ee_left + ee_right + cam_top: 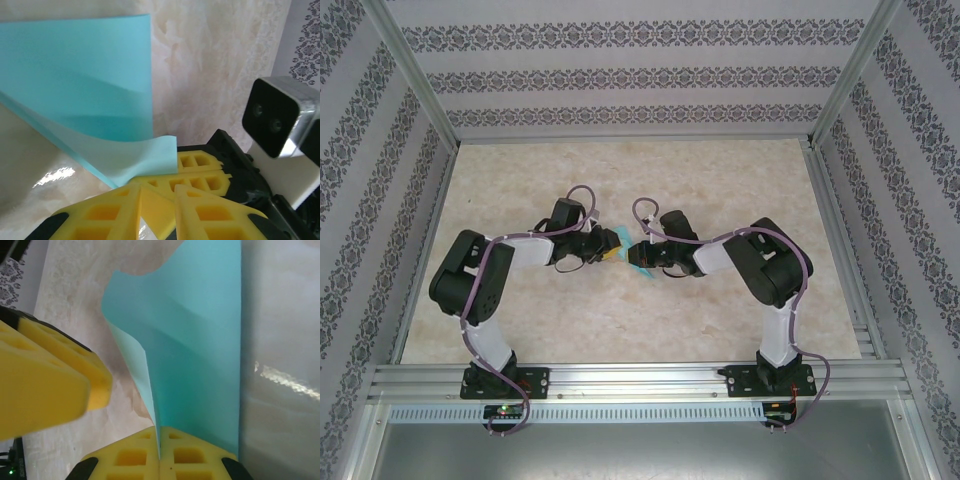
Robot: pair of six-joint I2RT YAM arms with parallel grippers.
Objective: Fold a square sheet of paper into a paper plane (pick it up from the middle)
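Marbled beige surface (620,330) is stretching away from the near edge, where the left arm (480,290) and the right arm (770,280) are bending inward so that their pincers are meeting over its middle. Closest in the right wrist view, the right pincer (160,452) is pressing its yellow fingers flat together on the square sheet of paper (200,340), which is rising out of that seam with one turquoise flap curling aside. This grip is probably serving as the anchor, keeping the paper lifted off the surface so it can be bent. Facing it, the left pincer (156,195) is standing narrowly apart, with a loose corner of the sheet drooping just above its fingertips. Whether it is touching that corner is hard to tell, but it is likely lining up to catch the flap for a crease. No plane shape is showing, so the folding is judged early. Beyond, patterned walls (620,80) are closing off the far side.
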